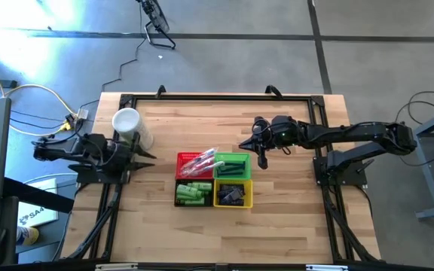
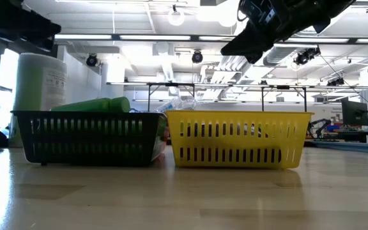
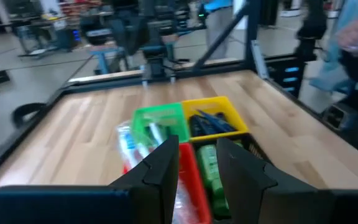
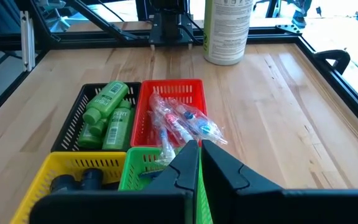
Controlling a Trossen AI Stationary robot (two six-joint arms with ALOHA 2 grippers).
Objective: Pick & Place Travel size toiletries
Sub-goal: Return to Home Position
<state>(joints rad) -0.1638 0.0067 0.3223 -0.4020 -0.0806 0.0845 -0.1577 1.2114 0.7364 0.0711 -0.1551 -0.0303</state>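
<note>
The left gripper (image 3: pixel 197 146), fingers apart, is held at the left of the table (image 1: pixel 292 226) beside a white canister (image 1: pixel 129 124). Mid-table, green shampoo bottles (image 4: pixel 107 115) are packed in the black basket (image 4: pixel 73 121) and packaged toothbrushes (image 4: pixel 182 121) in the red basket (image 4: pixel 169 84). The right gripper (image 4: pixel 199 144), fingers together on nothing, is raised beside the green basket (image 4: pixel 138 163).

Grey concrete floor (image 1: pixel 239 60) (dark seams) lies under bright ceiling lights (image 2: pixel 176 16).

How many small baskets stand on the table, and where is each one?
4, in a two-by-two block mid-table. In the high view: red basket upper left, green basket upper right, black basket lower left, yellow basket lower right. None seems hidden.
</note>
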